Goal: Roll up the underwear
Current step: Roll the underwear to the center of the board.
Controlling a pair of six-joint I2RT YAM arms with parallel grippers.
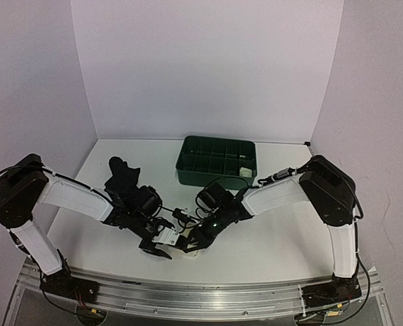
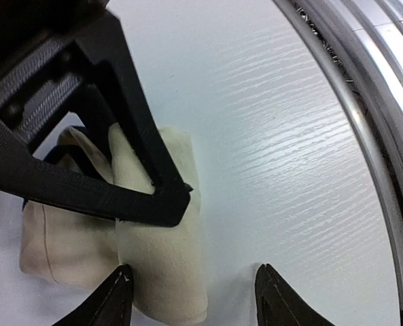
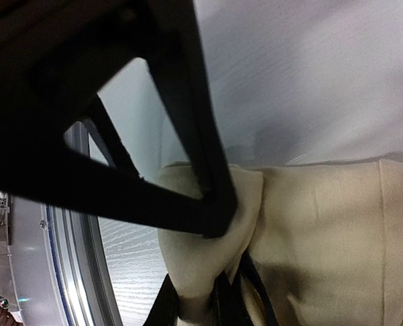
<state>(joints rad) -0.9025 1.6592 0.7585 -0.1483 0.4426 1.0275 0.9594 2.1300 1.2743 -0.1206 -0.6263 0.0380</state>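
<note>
1. The black underwear [image 1: 123, 178] is seen crumpled on the table [image 1: 283, 238], at the left.
2. The left gripper [image 2: 194, 299] is closing over the cream underwear [image 2: 160, 272], near the table's front edge; its white label [image 1: 164, 236] cannot be read.
3. The right gripper [image 3: 193, 305] is clamped on a fold of that cloth.
4. One right-hand compartment of the green tray [image 1: 208, 178] holds a small white item [image 1: 244, 171].

Cream underwear [image 3: 323, 231] cut off rt & btm edges; top view, mostly hidden under right claw [image 1: 191, 245]
</note>
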